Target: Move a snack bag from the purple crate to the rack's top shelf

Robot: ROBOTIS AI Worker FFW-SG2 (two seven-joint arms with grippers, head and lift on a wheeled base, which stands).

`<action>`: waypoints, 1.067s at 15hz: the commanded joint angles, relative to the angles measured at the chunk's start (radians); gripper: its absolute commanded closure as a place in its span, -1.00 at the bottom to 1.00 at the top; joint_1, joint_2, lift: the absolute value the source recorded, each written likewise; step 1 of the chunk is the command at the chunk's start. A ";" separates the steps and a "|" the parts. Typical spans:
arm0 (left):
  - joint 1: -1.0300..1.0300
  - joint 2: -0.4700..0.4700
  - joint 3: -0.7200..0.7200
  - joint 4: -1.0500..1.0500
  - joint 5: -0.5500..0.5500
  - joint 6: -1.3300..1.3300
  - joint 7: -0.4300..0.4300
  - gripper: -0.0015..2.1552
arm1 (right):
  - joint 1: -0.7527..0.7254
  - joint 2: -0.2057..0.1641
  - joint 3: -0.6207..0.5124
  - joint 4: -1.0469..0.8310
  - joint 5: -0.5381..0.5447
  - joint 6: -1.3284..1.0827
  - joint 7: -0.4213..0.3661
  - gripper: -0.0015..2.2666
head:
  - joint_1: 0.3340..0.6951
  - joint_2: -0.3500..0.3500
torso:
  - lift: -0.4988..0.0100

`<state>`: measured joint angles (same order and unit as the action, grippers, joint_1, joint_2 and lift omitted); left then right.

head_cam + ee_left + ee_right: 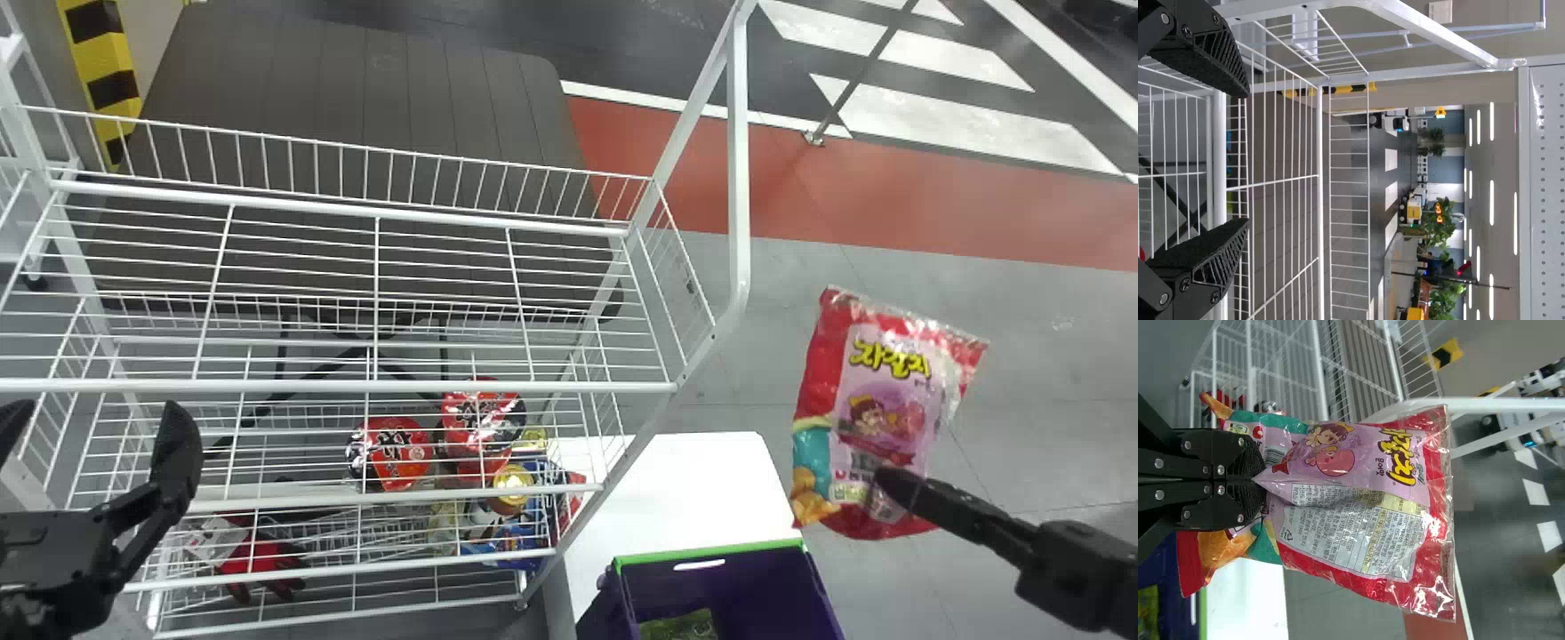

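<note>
Out to the right of the rack (738, 204), I've got the bag (880, 418) up in my right gripper (1259, 480), fingers pinched together on its film, and it's clear of the purple crate (711, 551). So the pick looks done, and I'd call this about halfway. Left to do: carry it across, over the side rail, set it on the top shelf (356, 386) and let go. My left gripper (1245, 159) waits by the rack's left end, fingers wide, holding nothing.

Now the print! Big yellow lettering with dark edges sits on a pink panel, beside a cartoon figure. From the right wrist I get a barcode, a small recycling-type mark and a pale block of fine print, folded near the fingers. Down below, red packs (391, 453) carry dark and white lettering that I can't make out.
</note>
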<state>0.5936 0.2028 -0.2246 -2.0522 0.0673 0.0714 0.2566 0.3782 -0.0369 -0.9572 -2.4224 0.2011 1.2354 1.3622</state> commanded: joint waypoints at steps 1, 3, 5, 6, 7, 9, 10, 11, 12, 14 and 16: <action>0.000 0.000 0.002 0.010 0.003 -0.011 0.001 -0.85 | -0.048 -0.003 0.017 -0.110 -0.029 0.172 0.005 0.99 | 1.00 -1.00 | 0.96; -0.001 0.000 0.004 0.024 0.006 -0.023 0.000 -0.85 | -0.108 -0.005 0.067 -0.176 -0.031 0.301 0.005 0.99 | 1.00 -1.00 | 0.96; 0.000 0.001 0.004 0.026 0.005 -0.023 0.000 -0.85 | -0.171 0.000 0.158 -0.224 -0.025 0.337 0.005 0.99 | 1.00 -1.00 | 0.96; -0.001 0.001 0.004 0.026 0.005 -0.023 0.001 -0.85 | -0.190 0.002 0.216 -0.238 -0.006 0.337 0.005 0.99 | 1.00 -0.96 | 0.96; 0.000 0.001 0.004 0.026 0.005 -0.023 0.001 -0.85 | -0.211 0.015 0.291 -0.248 0.029 0.337 0.005 0.99 | 1.00 -0.88 | 0.96; -0.001 0.001 0.004 0.030 0.005 -0.023 0.001 -0.85 | -0.245 0.038 0.388 -0.256 0.040 0.337 0.005 0.99 | 1.00 -0.62 | 0.96; -0.005 0.000 0.004 0.040 0.005 -0.023 0.001 -0.85 | -0.245 0.038 0.446 -0.256 0.029 0.322 0.005 0.99 | 1.00 -0.54 | 0.96; -0.008 -0.005 0.004 0.052 0.003 -0.026 0.001 -0.85 | -0.240 0.038 0.482 -0.247 0.006 0.218 0.005 0.99 | 1.00 -0.45 | 0.96; -0.012 -0.008 0.002 0.064 0.003 -0.029 0.001 -0.85 | -0.236 0.038 0.523 -0.239 0.006 0.172 -0.009 0.99 | 1.00 -0.38 | 0.96; -0.017 -0.010 -0.001 0.070 0.003 -0.029 0.001 -0.85 | -0.219 0.038 0.647 -0.207 0.003 0.037 -0.095 0.99 | 1.00 -0.18 | 0.96; -0.015 -0.010 -0.004 0.076 0.002 -0.035 0.007 -0.85 | -0.196 0.038 0.747 -0.145 -0.002 -0.119 -0.181 0.99 | 1.00 -0.09 | 0.96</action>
<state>0.5777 0.1938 -0.2271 -1.9811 0.0694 0.0412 0.2616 0.1665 -0.0016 -0.2856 -2.6119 0.2032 1.2283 1.2082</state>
